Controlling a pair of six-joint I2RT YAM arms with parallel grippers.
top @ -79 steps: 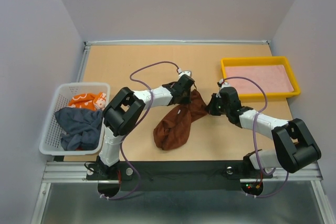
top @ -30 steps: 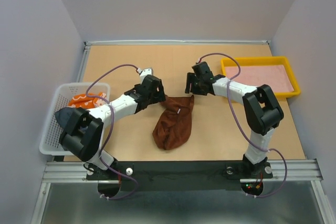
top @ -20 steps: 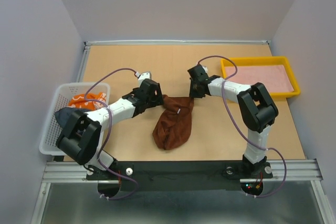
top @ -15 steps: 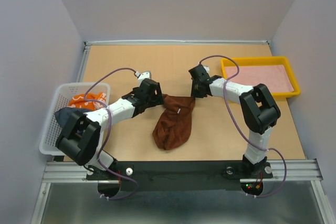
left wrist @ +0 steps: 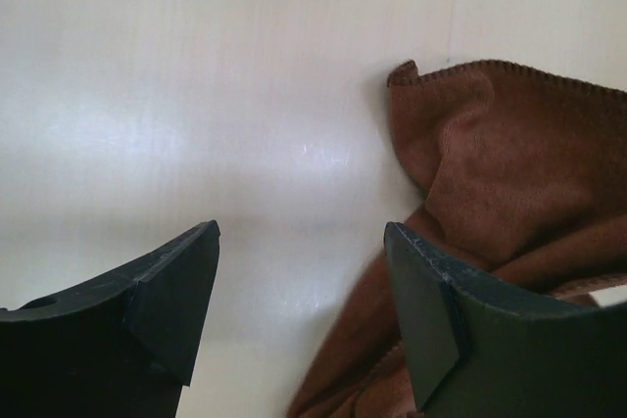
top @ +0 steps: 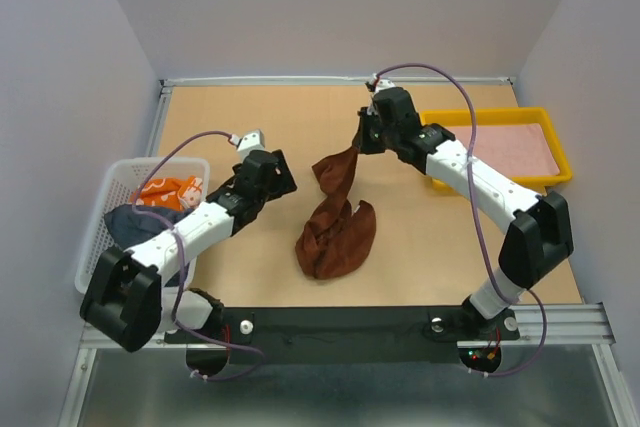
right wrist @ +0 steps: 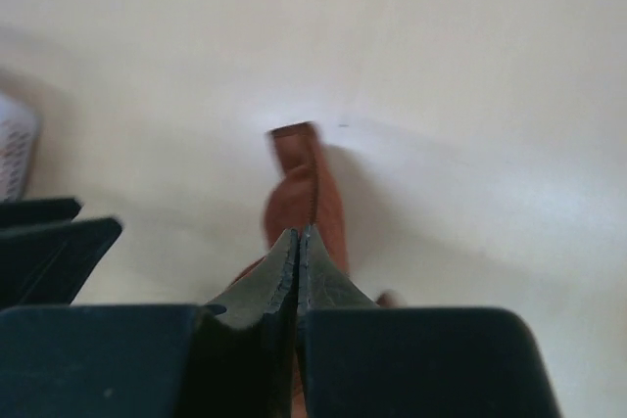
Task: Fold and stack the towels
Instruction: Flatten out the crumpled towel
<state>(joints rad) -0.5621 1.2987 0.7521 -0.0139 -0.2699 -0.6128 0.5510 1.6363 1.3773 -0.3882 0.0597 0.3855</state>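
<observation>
The right tool (right wrist: 299,247) pinches a corner of the reddish-brown towel (top: 335,242), the rest trailing beneath it onto the desk (top: 300,107). The left tool (left wrist: 302,252) gapes empty beside the towel. So thin a pinch may slip under drag.

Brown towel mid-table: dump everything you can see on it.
The reddish-brown towel looks like soft terry with a stitched hem. It is unfolded and bunched. Its near part lies heaped on the table, while one corner is raised off the surface, pinched in the shut right tool. The open left tool sits at its left edge, not gripping it.
</observation>
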